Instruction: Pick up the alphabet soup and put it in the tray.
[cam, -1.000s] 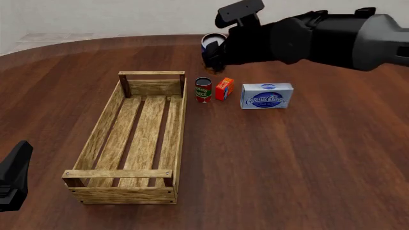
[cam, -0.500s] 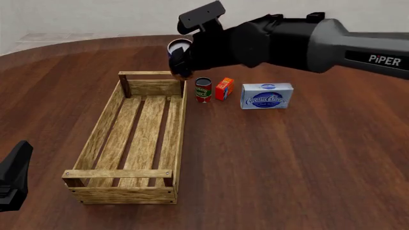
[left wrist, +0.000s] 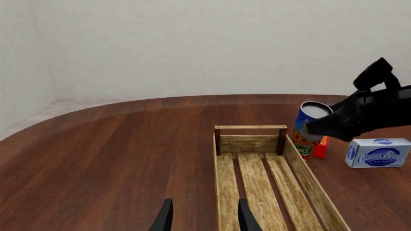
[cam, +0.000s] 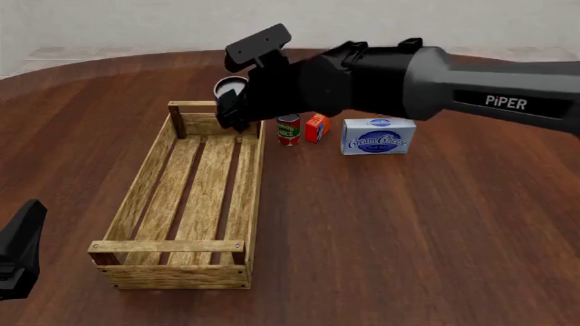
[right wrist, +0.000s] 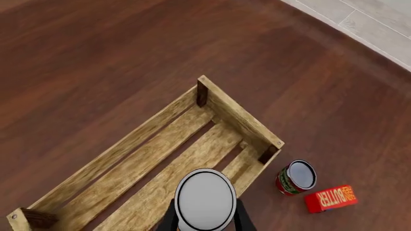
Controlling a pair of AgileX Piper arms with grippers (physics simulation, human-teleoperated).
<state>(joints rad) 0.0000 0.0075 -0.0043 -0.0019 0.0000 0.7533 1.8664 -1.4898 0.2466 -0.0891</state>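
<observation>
The alphabet soup (cam: 227, 87), a can with a blue, yellow and orange label and a grey lid, hangs in my right gripper (cam: 232, 110), which is shut on it. It hovers over the far end of the tray (cam: 192, 204), a long light-wood crate. In the right wrist view the lid (right wrist: 205, 198) sits between my fingers (right wrist: 168, 221) above the tray's slats (right wrist: 147, 178). The left wrist view shows the can (left wrist: 307, 129) near the tray's far right post (left wrist: 281, 139). My left gripper (left wrist: 202, 219) is open and empty near the table's front left (cam: 18, 251).
A small red-and-green can (cam: 288, 128), an orange butter box (cam: 317, 126) and a blue-and-white cream cheese box (cam: 379, 136) stand in a row right of the tray's far end. The right arm (cam: 453, 85) stretches above them.
My right gripper has carried the can leftward and a little nearer, from behind the small can to above the tray's far end. The left arm has not moved.
</observation>
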